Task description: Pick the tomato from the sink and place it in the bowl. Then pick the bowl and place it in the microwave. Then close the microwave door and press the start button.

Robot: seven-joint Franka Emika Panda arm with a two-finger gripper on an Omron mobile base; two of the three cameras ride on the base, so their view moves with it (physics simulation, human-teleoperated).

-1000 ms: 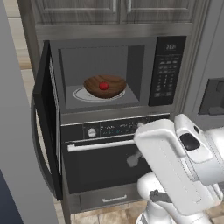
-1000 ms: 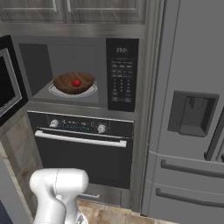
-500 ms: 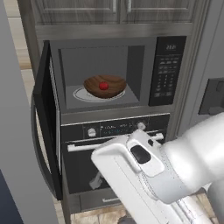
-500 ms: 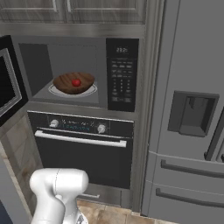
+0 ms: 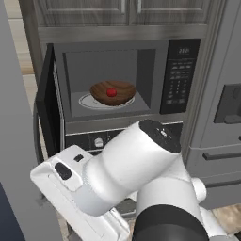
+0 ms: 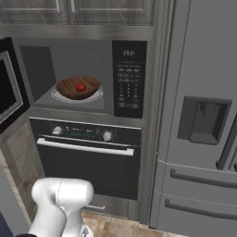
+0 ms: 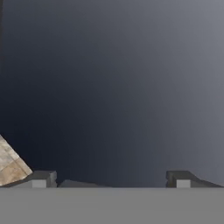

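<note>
The small glossy red tomato (image 5: 111, 92) sits in the wide brown wooden bowl (image 5: 113, 92) on the white round turntable (image 6: 77, 96) inside the black-and-steel microwave (image 6: 83, 78). The black microwave door (image 5: 48, 115) stands swung open. The pincer (image 7: 112, 179) is spread wide, empty, facing a dark surface.

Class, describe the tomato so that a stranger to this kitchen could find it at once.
Start at the microwave built in above the oven, its door swung open. On the white turntable inside sits a brown wooden bowl. The tomato is the small glossy red ball in that bowl, the one bright red thing among grey, black and brown.
</note>
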